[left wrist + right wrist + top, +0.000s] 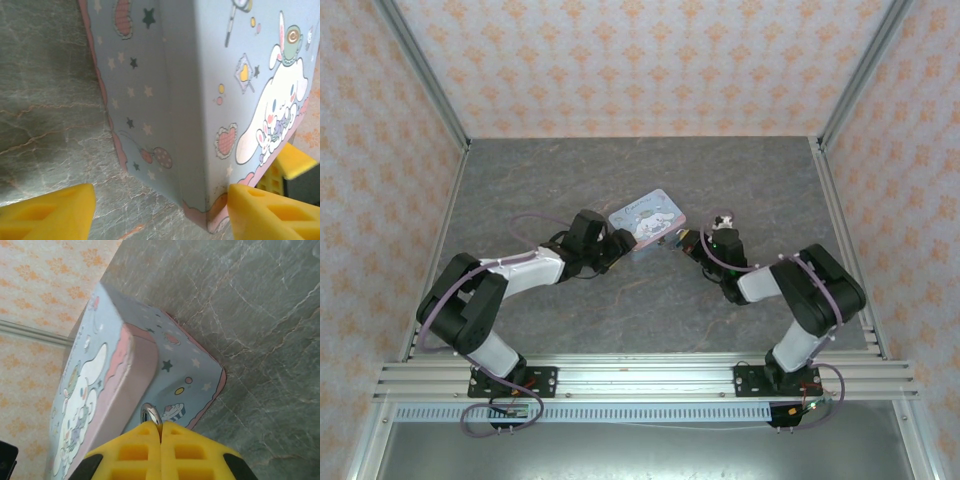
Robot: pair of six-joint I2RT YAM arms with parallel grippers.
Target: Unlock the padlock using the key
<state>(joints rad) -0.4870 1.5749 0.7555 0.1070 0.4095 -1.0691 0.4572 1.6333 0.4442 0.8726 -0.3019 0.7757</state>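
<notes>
Where the padlock (151,416) shows, its shackle (149,411) is silvery.

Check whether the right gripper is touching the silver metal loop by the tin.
Touching. The right wrist view shows the right gripper shut, with the metal loop pinched in the seam between its yellow fingers.

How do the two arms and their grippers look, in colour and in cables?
The left arm and the right arm have black joints and white links, with lilac cables alongside. Their fingers are yellow blocks with square recesses.
</notes>
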